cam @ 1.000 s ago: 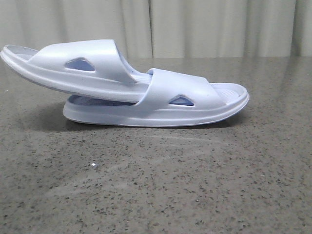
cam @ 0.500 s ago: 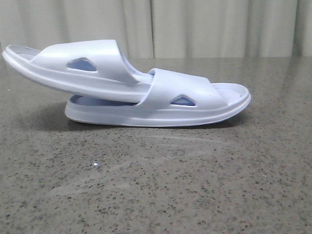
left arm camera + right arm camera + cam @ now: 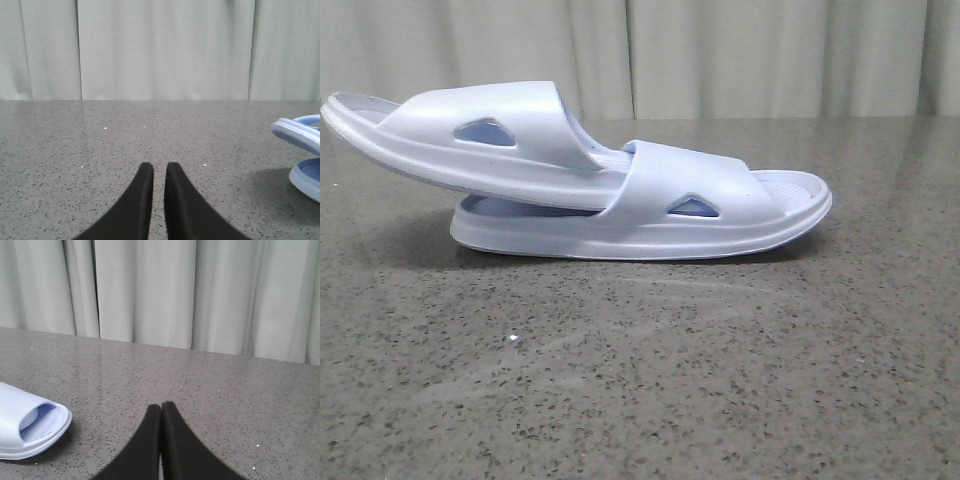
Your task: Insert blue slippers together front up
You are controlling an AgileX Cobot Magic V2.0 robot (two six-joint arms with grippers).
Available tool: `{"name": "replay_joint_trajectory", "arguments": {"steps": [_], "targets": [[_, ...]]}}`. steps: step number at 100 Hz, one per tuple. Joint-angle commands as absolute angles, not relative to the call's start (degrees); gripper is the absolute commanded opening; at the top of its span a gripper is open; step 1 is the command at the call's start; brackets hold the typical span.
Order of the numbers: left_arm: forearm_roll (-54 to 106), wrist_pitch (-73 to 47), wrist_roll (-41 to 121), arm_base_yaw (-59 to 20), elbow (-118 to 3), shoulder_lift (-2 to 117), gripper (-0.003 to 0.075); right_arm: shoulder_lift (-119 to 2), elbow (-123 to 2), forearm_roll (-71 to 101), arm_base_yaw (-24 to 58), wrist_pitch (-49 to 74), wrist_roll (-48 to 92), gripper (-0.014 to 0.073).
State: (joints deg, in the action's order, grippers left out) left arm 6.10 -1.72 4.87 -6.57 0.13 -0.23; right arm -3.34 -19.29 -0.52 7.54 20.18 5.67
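Note:
The two blue slippers lie nested on the table in the front view. The lower slipper (image 3: pixel 720 215) rests flat with its toe to the right. The upper slipper (image 3: pixel 470 140) has its heel pushed under the lower one's strap, and its toe sticks up to the left. No gripper touches them. My left gripper (image 3: pixel 159 167) hovers over bare table, its fingers nearly together and empty, with the upper slipper's toe and the lower one's heel off to one side. My right gripper (image 3: pixel 161 406) has its fingers pressed together and empty, apart from the lower slipper's toe (image 3: pixel 25 427).
A grey speckled stone table (image 3: pixel 670 380) spreads out in front of the slippers. A pale pleated curtain (image 3: pixel 770 55) hangs behind its far edge.
The nested slippers sat a few pixels further right half a second ago and are back where they were. Nothing else differs.

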Motion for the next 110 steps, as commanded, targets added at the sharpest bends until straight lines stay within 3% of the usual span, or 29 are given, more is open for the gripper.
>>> {"name": "replay_joint_trajectory", "arguments": {"steps": [1, 63, 110], "targets": [[6.83, 3.21, 4.3, -6.81, 0.6, -1.91, 0.0016, -3.92, -20.65, -0.8, 7.16, 15.84, 6.38, -0.0107], [6.83, 3.21, 4.3, -6.81, 0.6, -1.91, 0.0016, -3.92, -18.95, -2.66, 7.16, 15.61, 6.38, -0.0107], [6.83, 3.21, 4.3, -6.81, 0.6, -1.91, 0.0016, -2.44, -2.32, -2.73, 2.14, 0.0, 1.87, -0.0107]]}}
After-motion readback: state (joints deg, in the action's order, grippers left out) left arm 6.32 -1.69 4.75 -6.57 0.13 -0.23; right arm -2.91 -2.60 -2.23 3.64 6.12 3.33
